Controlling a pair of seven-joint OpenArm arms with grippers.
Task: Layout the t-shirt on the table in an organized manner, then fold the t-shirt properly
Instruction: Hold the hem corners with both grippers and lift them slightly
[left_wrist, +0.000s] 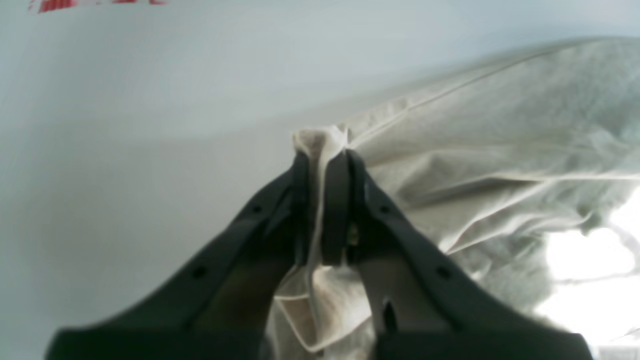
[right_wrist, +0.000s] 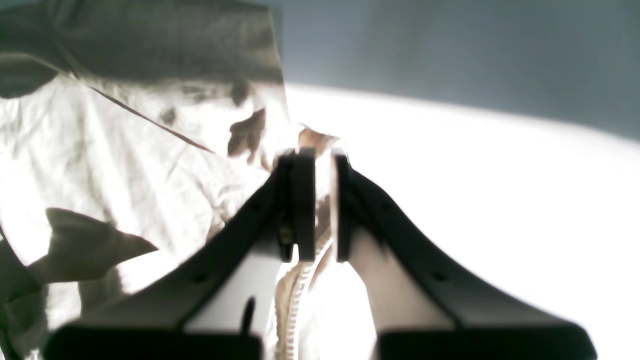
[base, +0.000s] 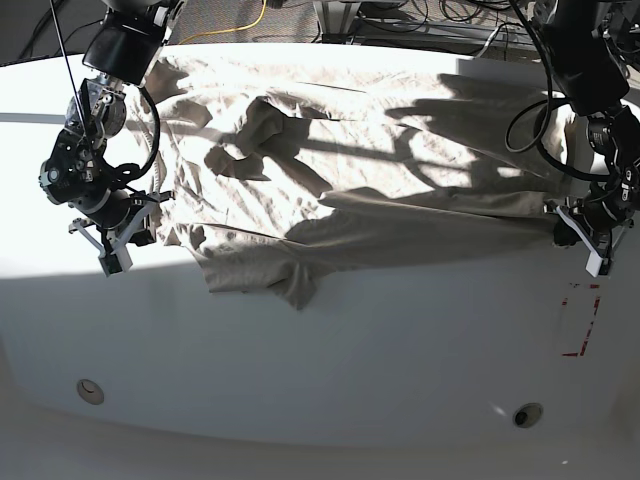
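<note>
The beige t-shirt (base: 360, 150) lies spread and wrinkled across the far half of the white table (base: 380, 350), with a crumpled sleeve hanging toward the front at the left. My left gripper (left_wrist: 322, 145) is shut on a bunched edge of the t-shirt (left_wrist: 500, 130); in the base view it (base: 562, 225) is at the shirt's right edge. My right gripper (right_wrist: 315, 155) is shut on the t-shirt (right_wrist: 125, 165) hem; in the base view it (base: 160, 205) is at the shirt's left edge.
A red dashed rectangle (base: 580, 320) is marked on the table near the right front, below the left gripper. Two small round holes (base: 90, 390) (base: 527, 414) sit near the front edge. Cables and equipment lie beyond the table's far edge.
</note>
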